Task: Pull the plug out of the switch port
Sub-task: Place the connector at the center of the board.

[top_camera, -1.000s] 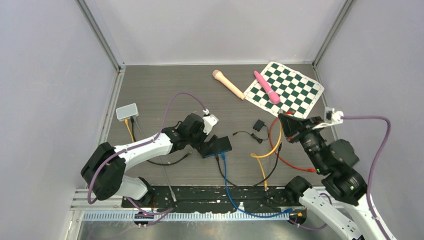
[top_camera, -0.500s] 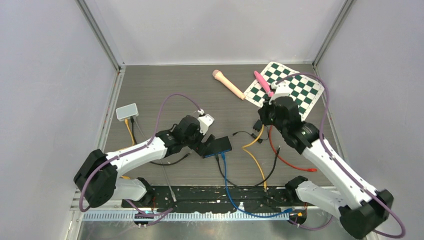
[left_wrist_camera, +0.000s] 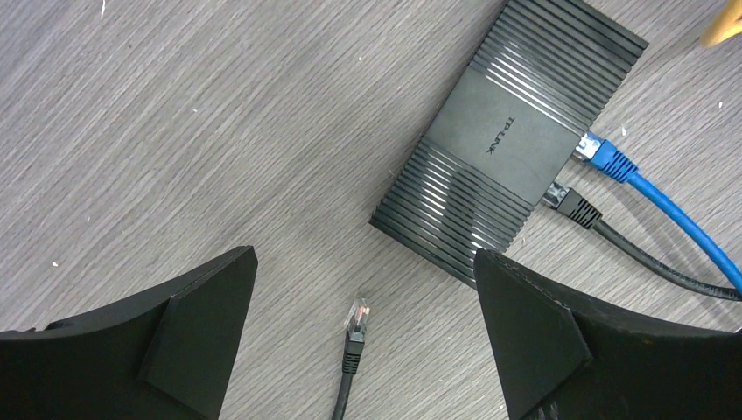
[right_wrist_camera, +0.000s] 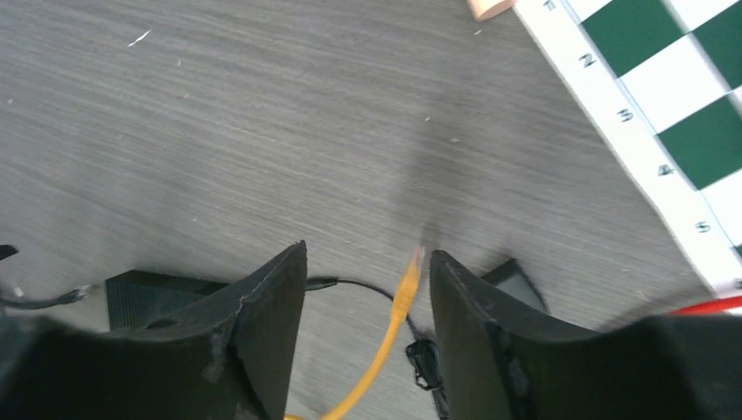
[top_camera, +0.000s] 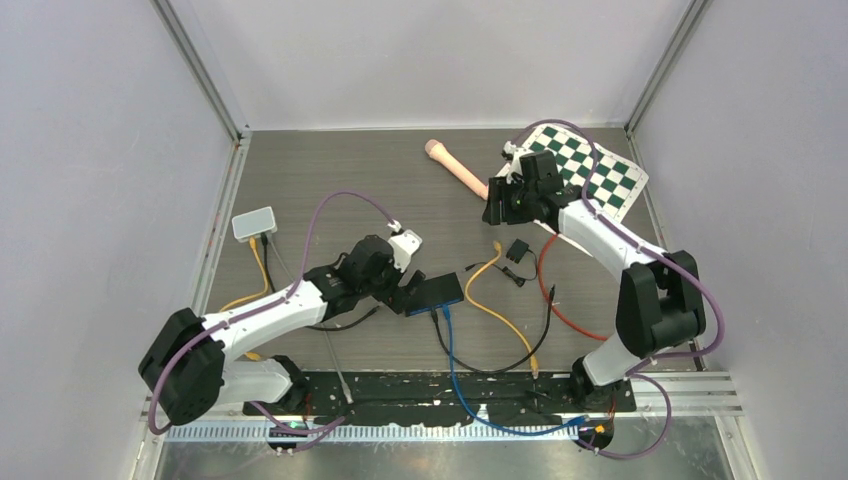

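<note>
Top external: shows right gripper (top_camera: 492, 212) at far side of table, btwn beige wooden rod (top_camera: 455, 165) and green-and-white checkered mat (top_camera: 595, 180), jaws parted, gripping nothing. Puts yellow cable plug (top_camera: 497, 246) just below that gripper over grey wood-grain table (top_camera: 330, 180), out of any port and well apart from black ribbed plastic network switch (top_camera: 437, 290). R wrist cam: catches same plug, blurred, in gap btwn the 2 fingers, touching neither. L wrist cam: shows left gripper (left_wrist_camera: 363, 262) spread wide, empty, beside switch. Finds 2 leads plugged into switch side by side: blue cable (left_wrist_camera: 612, 162), black cable (left_wrist_camera: 577, 208). Spots 1 loose black plug (left_wrist_camera: 354, 322) on table btwn the fingers, near switch, not touching.
</note>
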`<state>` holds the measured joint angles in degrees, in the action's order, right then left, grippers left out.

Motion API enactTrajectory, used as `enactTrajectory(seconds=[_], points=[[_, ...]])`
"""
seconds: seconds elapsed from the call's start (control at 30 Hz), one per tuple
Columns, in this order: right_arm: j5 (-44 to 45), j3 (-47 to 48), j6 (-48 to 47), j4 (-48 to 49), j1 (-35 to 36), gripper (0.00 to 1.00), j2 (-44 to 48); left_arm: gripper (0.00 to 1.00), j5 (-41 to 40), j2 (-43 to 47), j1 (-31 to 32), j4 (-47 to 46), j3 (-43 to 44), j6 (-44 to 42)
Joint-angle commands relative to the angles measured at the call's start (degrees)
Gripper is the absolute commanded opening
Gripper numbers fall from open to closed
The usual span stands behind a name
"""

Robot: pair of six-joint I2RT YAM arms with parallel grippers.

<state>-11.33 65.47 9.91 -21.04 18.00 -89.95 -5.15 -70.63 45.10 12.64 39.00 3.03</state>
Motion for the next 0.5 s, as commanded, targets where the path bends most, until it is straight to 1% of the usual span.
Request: enactTrajectory(seconds=[0.0,0.1,0.2,0.23,0.27,0.3,0.33,0.47], points=[[-2.7,0.0,1.1,1.1,-0.1,0.65,6.7,1.0,-1.7,2.9,0.0,-1.8,-1.3,1.1],[-0.6,-5.6,1.4,0.9,-0.2,0.66,14.2,1.0,-2.0,3.7,0.0,-2.6,-2.4,1.0],[-1.8,-13.3,3.0,0.8,-0.1,0.66,25.1,1.0,-2.3,3.4,0.0,-2.9,-2.3,1.0],[-3.9,-15.0,4.4,1.0,0.0,0.66,27.3,1.0,-2.6,3.0,0.0,-2.9,-2.0,1.0],[-4.7,-18.5,5.0,1.1,0.0,0.66,31.5,1.0,-2.7,2.5,-0.1,-2.9,-1.8,1.0],[-5.0,-20.2,6.5,0.8,0.1,0.66,33.4,1.0,-2.8,2.1,-0.1,-2.9,-1.6,1.0],[-4.8,-23.4,7.4,0.6,0.2,0.65,37.4,1.0,-2.9,1.6,-0.1,-3.0,-1.4,1.0],[-3.1,-31.2,10.1,-2.8,0.3,0.62,47.4,1.0,-2.7,-0.3,-0.1,-3.4,-0.9,1.3]])
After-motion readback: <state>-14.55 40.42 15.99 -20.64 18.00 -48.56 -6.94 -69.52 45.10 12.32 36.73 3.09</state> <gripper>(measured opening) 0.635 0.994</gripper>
